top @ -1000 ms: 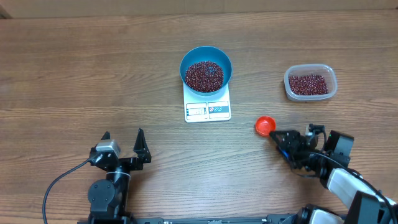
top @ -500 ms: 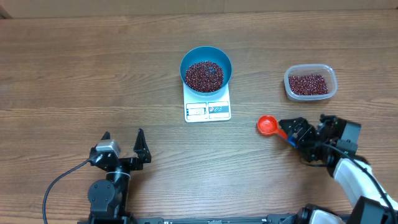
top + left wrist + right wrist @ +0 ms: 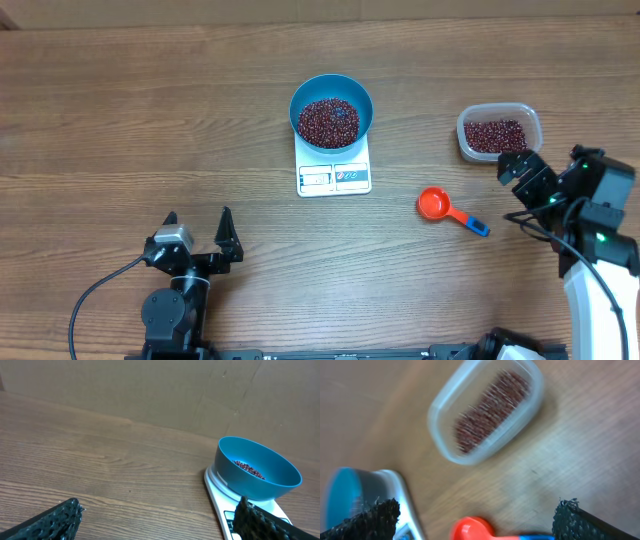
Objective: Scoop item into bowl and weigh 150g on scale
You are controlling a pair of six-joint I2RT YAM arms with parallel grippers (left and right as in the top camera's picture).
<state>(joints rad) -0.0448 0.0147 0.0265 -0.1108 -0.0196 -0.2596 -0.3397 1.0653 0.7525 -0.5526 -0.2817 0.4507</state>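
Both gaping empty, the left end effector (image 3: 197,215) is hovering over the desk (image 3: 120,120), beans (image 3: 328,121) are sitting in the bowl (image 3: 299,97) on the scale (image 3: 335,177), an orange scoop (image 3: 433,204) is lying nearby, and the right end effector (image 3: 527,176) is hanging beside a clear tub (image 3: 462,140).

Blue bowl (image 3: 331,110), red-brown beans (image 3: 328,121)

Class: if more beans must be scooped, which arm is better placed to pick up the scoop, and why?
Right. The right gripper, open, hangs beside the scoop and the tub; the left gripper is much farther away.
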